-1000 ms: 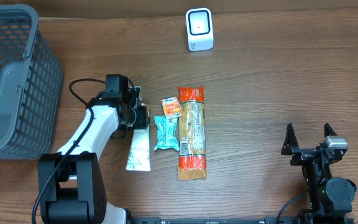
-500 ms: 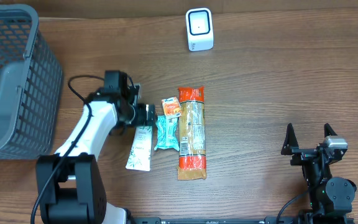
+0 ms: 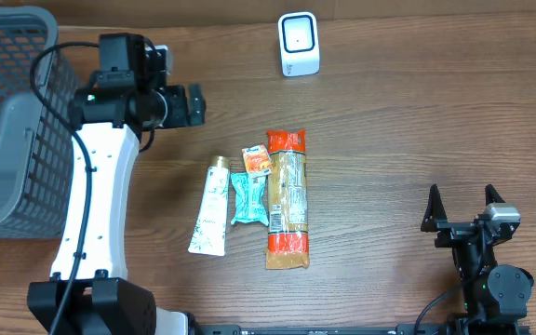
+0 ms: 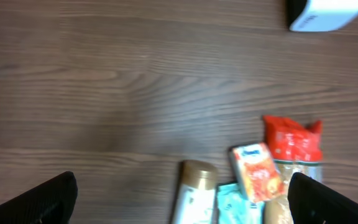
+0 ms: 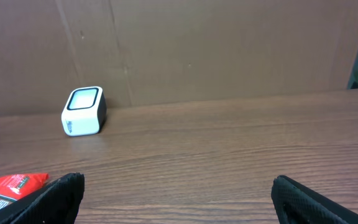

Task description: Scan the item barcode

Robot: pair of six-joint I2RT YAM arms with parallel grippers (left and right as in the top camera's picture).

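The left gripper (image 3: 186, 105) has let go of the white tube (image 3: 208, 207) and moved away toward the basket (image 3: 26, 130), fingers wide apart. The right gripper (image 3: 464, 207) stays spread wide too. The white tube lies beside the teal packet (image 3: 247, 199). Four things to scan, one scanner (image 3: 298, 44), one basket

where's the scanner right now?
Overhead: the white scanner stands centre, near the far edge of the table, beyond the long orange packet and apart from it.

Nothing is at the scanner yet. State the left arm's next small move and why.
Probably lower the left tool toward the tube: it is open and empty, and the tube lies nearest, apart from the scanner.
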